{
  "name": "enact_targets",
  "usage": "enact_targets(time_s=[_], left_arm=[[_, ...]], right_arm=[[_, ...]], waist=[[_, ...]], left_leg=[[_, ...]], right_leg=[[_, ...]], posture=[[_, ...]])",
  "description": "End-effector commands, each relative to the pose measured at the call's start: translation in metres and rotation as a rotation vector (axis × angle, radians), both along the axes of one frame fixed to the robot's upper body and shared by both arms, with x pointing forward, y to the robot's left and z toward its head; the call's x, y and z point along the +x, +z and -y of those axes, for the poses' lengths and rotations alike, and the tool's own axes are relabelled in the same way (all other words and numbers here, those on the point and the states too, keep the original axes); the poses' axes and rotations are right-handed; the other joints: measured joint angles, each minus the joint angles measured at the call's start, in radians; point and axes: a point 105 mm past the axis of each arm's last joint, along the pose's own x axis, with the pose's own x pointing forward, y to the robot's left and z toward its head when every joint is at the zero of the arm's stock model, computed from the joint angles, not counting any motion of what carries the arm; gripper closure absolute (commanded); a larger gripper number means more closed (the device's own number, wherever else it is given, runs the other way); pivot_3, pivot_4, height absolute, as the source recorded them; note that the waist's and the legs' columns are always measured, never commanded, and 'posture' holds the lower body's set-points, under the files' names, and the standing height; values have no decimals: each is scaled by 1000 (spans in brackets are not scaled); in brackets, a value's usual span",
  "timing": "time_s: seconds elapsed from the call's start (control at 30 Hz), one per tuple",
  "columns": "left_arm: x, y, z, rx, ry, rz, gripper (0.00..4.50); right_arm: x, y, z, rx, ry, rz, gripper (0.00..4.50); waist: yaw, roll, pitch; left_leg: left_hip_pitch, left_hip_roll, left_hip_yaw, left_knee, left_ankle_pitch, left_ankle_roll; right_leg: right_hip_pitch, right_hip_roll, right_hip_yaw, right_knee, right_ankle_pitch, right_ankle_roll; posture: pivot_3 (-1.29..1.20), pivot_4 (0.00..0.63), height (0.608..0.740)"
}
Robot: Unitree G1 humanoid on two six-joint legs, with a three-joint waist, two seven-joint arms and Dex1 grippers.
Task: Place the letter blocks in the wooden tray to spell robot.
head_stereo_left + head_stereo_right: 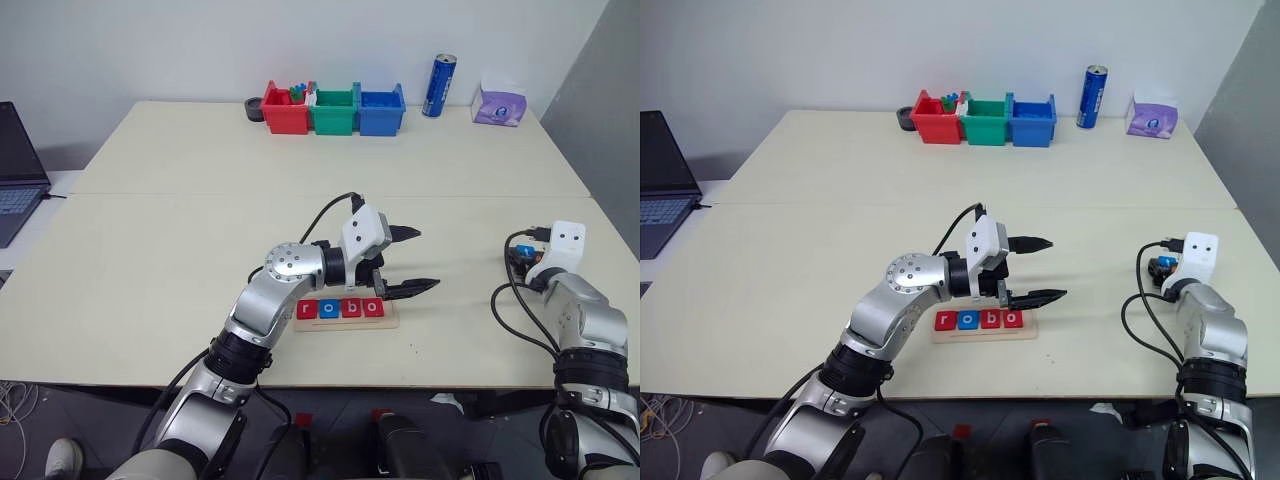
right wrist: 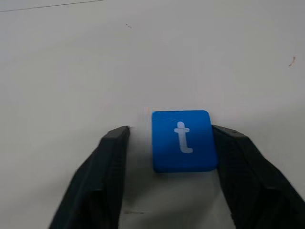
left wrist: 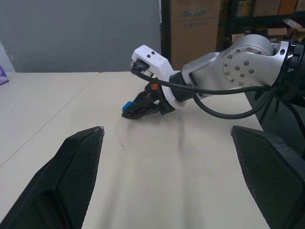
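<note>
a pale cream table [image 1: 200, 170] is filling most of the scene, backed by a white wall, with a seam running across its middle. along the far edge are sitting a red bin [image 1: 285, 110], a green bin [image 1: 334, 111], a blue bin [image 1: 381, 110], a blue can [image 1: 439, 86] and a purple tissue pack [image 1: 499, 104]; a laptop [image 1: 18, 170] is lying off the left edge. near the front edge the wooden tray [image 1: 390, 322] is holding four letter blocks [image 1: 340, 308] reading r, o, b, o, its right end bare. the left gripper [image 1: 410, 262] is hovering well above the table, reaching past that end, fingers spread wide and empty. broad bare tabletop is lying between tray and right gripper [image 2: 169, 143], whose fingers are bracketing the blue t block [image 2: 183, 140] on the table near the right edge, one pad touching, the other apart.
</note>
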Motion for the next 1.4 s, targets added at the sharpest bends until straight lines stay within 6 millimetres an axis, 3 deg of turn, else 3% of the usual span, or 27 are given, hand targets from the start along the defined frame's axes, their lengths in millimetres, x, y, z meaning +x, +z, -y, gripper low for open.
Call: enact_targets(time_s=[0.03,0.17,0.27,0.4,0.5,0.63,0.8,0.93,1.07,1.23,1.3,1.4], left_arm=[[-3,15,4,-22,-25,61,0],[-4,15,2,-18,-32,60,0],[-10,11,-5,5,-56,54,0],[-25,-7,-29,115,-121,70,0],[-30,-15,-43,158,-122,61,0],[-37,-21,-64,182,-90,21,0],[-40,-24,-70,182,-70,-2,0],[-38,-22,-66,171,-70,-2,0],[-38,-22,-66,168,-72,-1,0],[-37,-22,-66,162,-72,-1,0],[-37,-22,-66,158,-78,-3,0],[-38,-23,-67,159,-91,-7,0]], right_arm=[[-5,5,4,5,-36,13,2974],[-7,2,-8,1,-40,-28,3041],[-14,1,-33,-18,12,-76,3041],[-41,4,-93,-38,194,-142,3041],[-68,2,-119,-9,259,-203,3041],[-108,-2,-145,68,264,-279,3041],[-126,-3,-168,106,311,-268,3041],[-127,-5,-171,123,328,-273,1615],[-115,14,-163,67,373,-213,166],[-85,58,-147,-48,474,-60,22],[-76,81,-151,-177,654,46,22],[-83,78,-156,-251,906,65,22]], waist=[[0,0,0],[0,0,0],[-1,0,0],[-8,1,-1],[-8,2,-1],[-4,2,-1],[2,1,-1],[-1,1,-1],[-1,1,-1],[-1,1,0],[-1,1,0],[0,1,1]], left_leg=[[0,0,0,0,0,0],[0,0,0,0,0,0],[0,1,0,0,0,0],[1,2,-2,-2,0,0],[0,3,-6,-2,0,0],[-2,3,-7,-1,0,0],[-2,1,-7,-1,0,0],[-2,1,-7,-1,0,0],[-2,1,-6,-1,0,0],[-2,1,-4,-1,0,0],[-2,1,-4,-1,0,0],[-3,1,-3,-2,0,0]], right_leg=[[0,0,0,0,0,0],[0,0,0,0,0,0],[0,0,0,0,0,0],[-1,2,1,1,-1,-1],[-1,2,-1,1,-2,-1],[-1,1,-2,0,-2,0],[-1,-1,-3,-1,-3,0],[-1,0,-3,-1,-3,0],[-1,0,-3,-1,-3,0],[-2,0,-4,-1,-2,0],[-2,0,-4,-2,-3,0],[-2,0,-4,-3,-3,0]], posture=[[0,150,740],[0,150,740],[0,150,740],[0,150,740],[0,150,740],[0,150,740],[0,150,740],[0,150,740],[0,150,740],[0,150,740],[0,150,740],[0,150,740]])
